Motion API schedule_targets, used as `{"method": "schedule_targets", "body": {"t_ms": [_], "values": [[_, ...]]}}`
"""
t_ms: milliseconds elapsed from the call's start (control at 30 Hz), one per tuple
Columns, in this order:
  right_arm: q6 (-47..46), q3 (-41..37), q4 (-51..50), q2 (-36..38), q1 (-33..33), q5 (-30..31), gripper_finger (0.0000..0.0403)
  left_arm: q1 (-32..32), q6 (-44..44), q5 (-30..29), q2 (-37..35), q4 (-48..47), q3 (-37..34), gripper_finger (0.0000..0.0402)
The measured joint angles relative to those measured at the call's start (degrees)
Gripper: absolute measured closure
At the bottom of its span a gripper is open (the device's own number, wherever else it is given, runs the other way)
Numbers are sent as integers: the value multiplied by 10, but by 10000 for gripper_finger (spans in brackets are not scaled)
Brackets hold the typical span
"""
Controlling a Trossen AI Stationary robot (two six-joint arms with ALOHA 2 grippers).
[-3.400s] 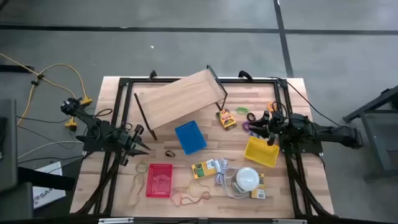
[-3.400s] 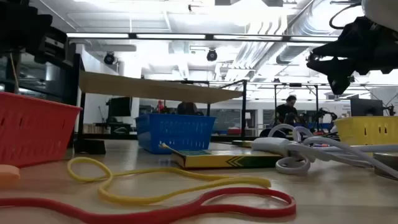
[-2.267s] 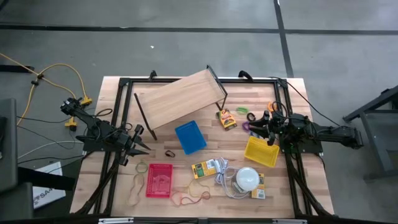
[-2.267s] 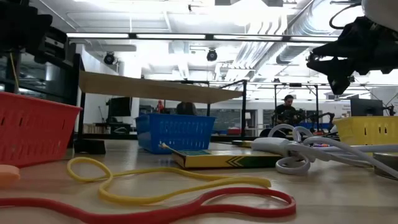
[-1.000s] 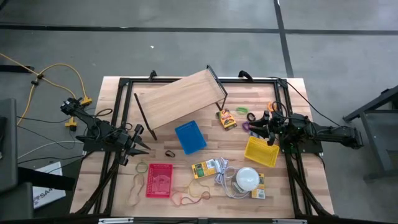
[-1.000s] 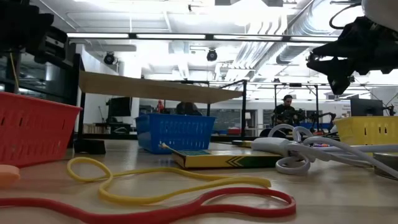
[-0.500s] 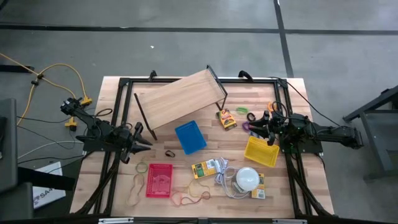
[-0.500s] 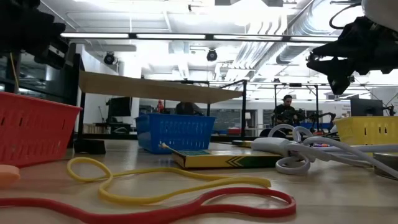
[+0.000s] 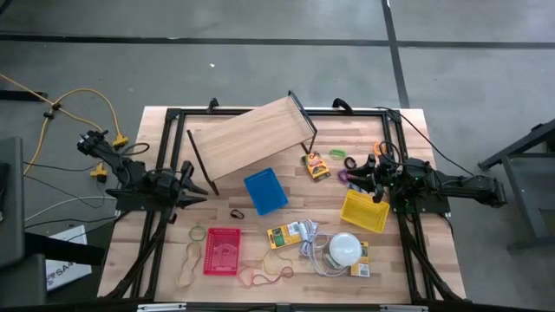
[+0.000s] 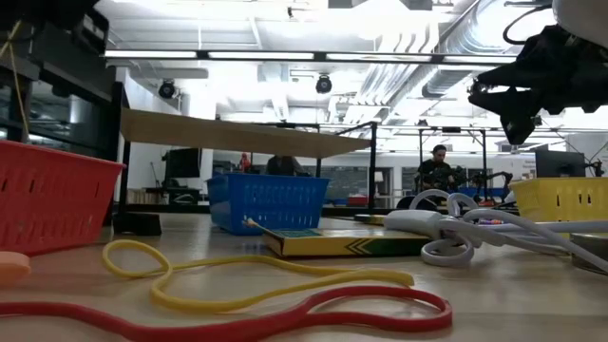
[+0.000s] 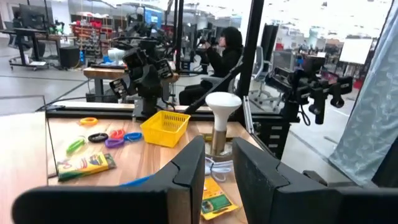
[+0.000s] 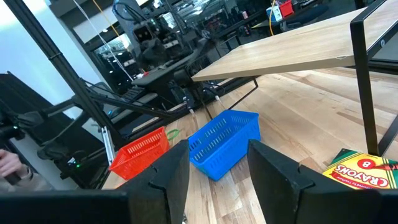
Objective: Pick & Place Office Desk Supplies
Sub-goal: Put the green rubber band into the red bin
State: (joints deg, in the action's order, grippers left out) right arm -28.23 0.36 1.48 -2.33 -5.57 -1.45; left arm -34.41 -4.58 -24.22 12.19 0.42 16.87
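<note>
While it hangs over the table's left edge, the left gripper [image 9: 192,185] has its fingers [image 11: 189,168] parted by only a narrow gap, holding nothing and touching nothing. The right gripper [image 9: 357,178] sits at the right side, fingers [image 12: 277,171] partly spread and empty — just above the yellow basket [image 9: 364,211]. Rubber bands [image 9: 264,277] lie near the red basket [image 9: 222,250], a packet [image 9: 284,234] beside the white dome [image 9: 344,249], and small rings [image 9: 346,162] near the right gripper.

The left gripper [image 9: 192,185] hangs at the worktop's left edge, fingers narrowly parted. The right gripper [image 9: 357,180] waits opposite, fingers partly spread.
</note>
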Motion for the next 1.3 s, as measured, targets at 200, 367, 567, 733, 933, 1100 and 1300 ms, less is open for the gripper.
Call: {"method": "schedule_targets", "body": {"t_ms": [200, 367, 567, 733, 933, 1100, 1300], "values": [[0, 0, 0, 0, 0, 0, 253, -29, -14, 1, 100, -100, 121, 323], [0, 0, 0, 0, 0, 0, 253, -56, -77, 0, 183, -191, 203, 323], [0, 0, 0, 0, 0, 0, 253, -98, -179, 0, 261, -291, 247, 323], [0, 0, 0, 0, 0, 0, 253, -137, -291, 0, 291, -332, 251, 323], [0, 0, 0, 0, 0, 0, 253, -171, -434, 1, 299, -424, 251, 323], [0, 0, 0, 0, 0, 0, 253, -203, -531, 25, 299, -476, 251, 323], [0, 0, 0, 0, 0, 0, 253, -230, -612, 88, 301, -500, 251, 323]]}}
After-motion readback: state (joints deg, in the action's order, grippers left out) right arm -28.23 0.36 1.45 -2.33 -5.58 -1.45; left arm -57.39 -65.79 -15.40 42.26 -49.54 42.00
